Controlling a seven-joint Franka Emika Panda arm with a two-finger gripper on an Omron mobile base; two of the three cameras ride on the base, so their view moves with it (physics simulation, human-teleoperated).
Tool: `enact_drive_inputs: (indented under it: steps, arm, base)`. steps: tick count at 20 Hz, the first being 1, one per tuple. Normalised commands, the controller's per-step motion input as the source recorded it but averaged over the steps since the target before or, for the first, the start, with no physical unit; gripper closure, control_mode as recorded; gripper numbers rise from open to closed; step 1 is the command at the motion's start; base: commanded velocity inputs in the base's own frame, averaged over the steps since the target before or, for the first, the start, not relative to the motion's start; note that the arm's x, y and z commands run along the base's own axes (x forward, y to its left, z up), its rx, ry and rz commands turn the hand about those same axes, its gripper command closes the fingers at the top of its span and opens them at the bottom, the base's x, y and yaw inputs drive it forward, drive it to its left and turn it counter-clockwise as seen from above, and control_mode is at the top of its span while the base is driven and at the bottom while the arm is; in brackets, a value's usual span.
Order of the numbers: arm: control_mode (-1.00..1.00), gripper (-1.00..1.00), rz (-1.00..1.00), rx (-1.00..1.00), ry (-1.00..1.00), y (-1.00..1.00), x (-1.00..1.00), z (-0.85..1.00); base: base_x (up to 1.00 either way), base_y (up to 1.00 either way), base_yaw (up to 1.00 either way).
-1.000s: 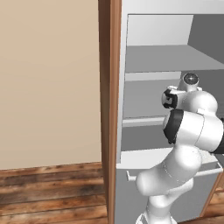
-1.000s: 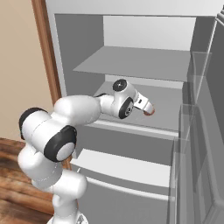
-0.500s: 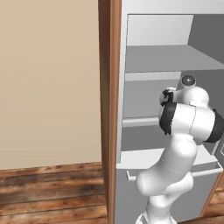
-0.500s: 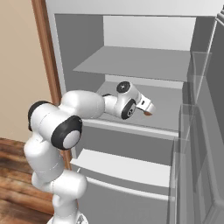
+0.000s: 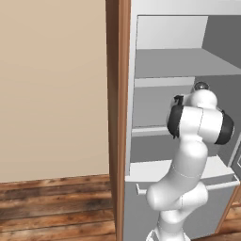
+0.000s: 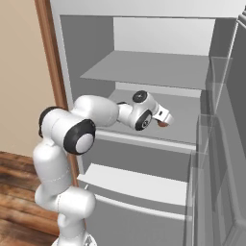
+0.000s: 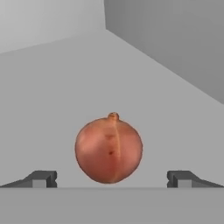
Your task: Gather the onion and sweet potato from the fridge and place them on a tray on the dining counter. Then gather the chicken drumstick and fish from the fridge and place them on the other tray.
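The white arm is reaching into the open fridge (image 6: 144,72), its forearm stretching over the middle grey shelf (image 6: 187,126) from the left toward the right. In the right base view the gripper (image 6: 163,120) is hanging just above that shelf, with the onion (image 6: 163,124) showing as a small orange-brown patch directly under its tip. In the hand view the onion (image 7: 109,148) is sitting on the grey shelf floor (image 7: 52,100), round and reddish-orange with a small stem nub on top, centred between the two dark fingertips (image 7: 41,178). The claw is standing wide apart: one tip is lying well to each side of the onion, with clear shelf showing between each tip and the onion, so nothing is being gripped. Beyond the onion the shelf is running back to the far wall of the fridge (image 7: 175,48), where the back and side panels are meeting in a corner. In the left base view the arm's elbow (image 5: 200,123) is blocking the shelf, and the wood-brown frame (image 5: 117,117) is standing at the fridge's left edge beside the beige wall (image 5: 52,89) and the plank floor (image 5: 52,212).
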Motion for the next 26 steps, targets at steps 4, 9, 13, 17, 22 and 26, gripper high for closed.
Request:
enact_drive_inputs:
  steps: [4,9,13,17,22,26]
  arm:
    - [-1.00,-1.00,0.00,0.00,0.07,-0.08,0.28,-0.15]
    - [-1.00,-1.00,0.00,0.00,0.08,-0.01,0.34,-0.11]
    - [-1.00,-1.00,0.00,0.00,0.09,-0.10,0.28,-0.17]
    - [-1.00,-1.00,0.00,-0.03,0.11,-0.21,0.11,-0.26]
    - [-1.00,-1.00,0.00,-0.03,0.14,-0.04,0.07,-0.29]
    - [-1.00,1.00,0.00,0.00,0.18,0.00,0.01,-0.41]
  base:
    - [0.00,0.00,0.00]
    - [0.00,0.00,0.00]
    - [0.00,0.00,0.00]
    - [0.00,0.00,0.00]
    - [0.00,0.00,0.00]
    - [0.00,0.00,0.00]
